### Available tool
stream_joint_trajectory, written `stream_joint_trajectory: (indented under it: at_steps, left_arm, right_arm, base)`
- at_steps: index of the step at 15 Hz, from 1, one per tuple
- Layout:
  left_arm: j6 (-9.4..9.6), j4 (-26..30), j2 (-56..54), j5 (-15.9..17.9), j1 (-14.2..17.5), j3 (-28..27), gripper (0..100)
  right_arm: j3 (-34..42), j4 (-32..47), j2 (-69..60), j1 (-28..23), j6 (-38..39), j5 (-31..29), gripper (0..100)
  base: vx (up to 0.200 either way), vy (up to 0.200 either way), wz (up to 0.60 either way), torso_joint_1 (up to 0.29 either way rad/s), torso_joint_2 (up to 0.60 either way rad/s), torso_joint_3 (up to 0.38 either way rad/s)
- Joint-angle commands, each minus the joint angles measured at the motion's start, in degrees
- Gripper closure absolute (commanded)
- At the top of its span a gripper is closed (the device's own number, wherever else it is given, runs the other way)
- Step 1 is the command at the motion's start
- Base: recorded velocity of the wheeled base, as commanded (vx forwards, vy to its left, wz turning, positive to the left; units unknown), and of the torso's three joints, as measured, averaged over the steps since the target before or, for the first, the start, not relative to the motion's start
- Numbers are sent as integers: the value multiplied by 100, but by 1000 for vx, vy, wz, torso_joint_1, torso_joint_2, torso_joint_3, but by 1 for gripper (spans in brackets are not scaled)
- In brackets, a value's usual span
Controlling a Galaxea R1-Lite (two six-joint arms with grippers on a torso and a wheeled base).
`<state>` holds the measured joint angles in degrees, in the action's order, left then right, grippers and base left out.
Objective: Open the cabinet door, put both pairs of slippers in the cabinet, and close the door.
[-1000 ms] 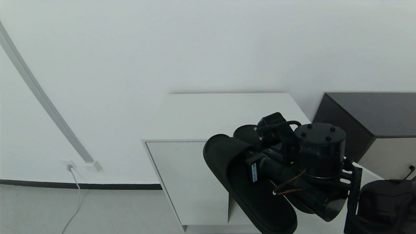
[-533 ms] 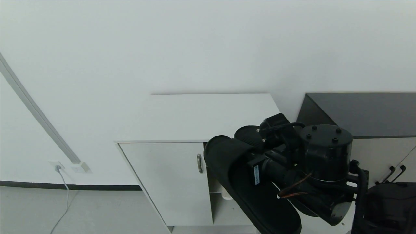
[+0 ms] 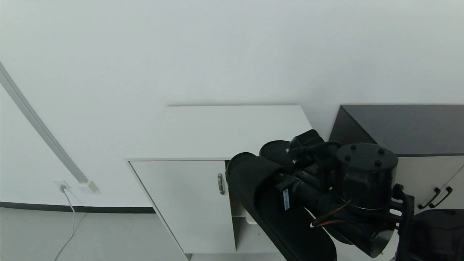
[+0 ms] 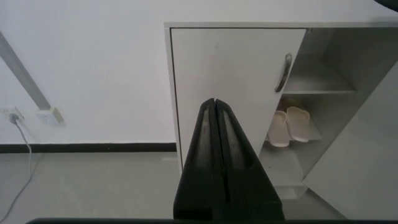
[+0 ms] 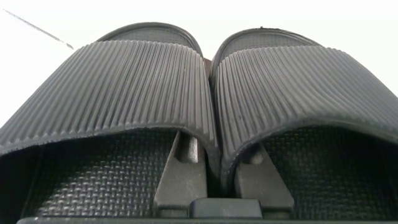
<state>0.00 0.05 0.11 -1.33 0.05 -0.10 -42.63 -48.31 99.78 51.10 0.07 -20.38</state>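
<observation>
Right tool (image 5: 217, 163) clamped on black slippers (image 3: 253, 181), fingers (image 5: 183, 180) under both straps. Pair held in air in front of white cabinet (image 3: 232, 130).
Left tool (image 4: 214, 107) closed, nothing between its fingers.
Cabinet's left door (image 3: 188, 203) shut, metal handle (image 3: 220, 183) at its edge. Right door (image 4: 373, 162) swung open. Beige slippers (image 4: 289, 124) side by side on lower shelf inside.
Dark cabinet (image 3: 398, 127) just beside white one.
White wall, socket (image 3: 61, 187) with cable hanging, grey floor (image 3: 90, 235).
</observation>
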Motion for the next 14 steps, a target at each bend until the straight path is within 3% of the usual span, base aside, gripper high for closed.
stream_joint_trajectory:
  at_steps: [1, 7, 14]
  left_arm:
    - [0, 4, -2, 1, 4, 1, 100]
    - [0, 4, -2, 1, 4, 1, 100]
    - [0, 4, -2, 1, 4, 1, 100]
  right_arm:
    - [123, -91, 33, -21, -95, -1, 100]
    - [211, -100, 42, -13, -192, 61, 100]
    - [246, -100, 42, 14, -192, 61, 100]
  base:
    - [0, 0, 0, 0, 0, 0]
    - [0, 0, 0, -14, 35, 22]
    - [0, 0, 0, -212, 514, 289]
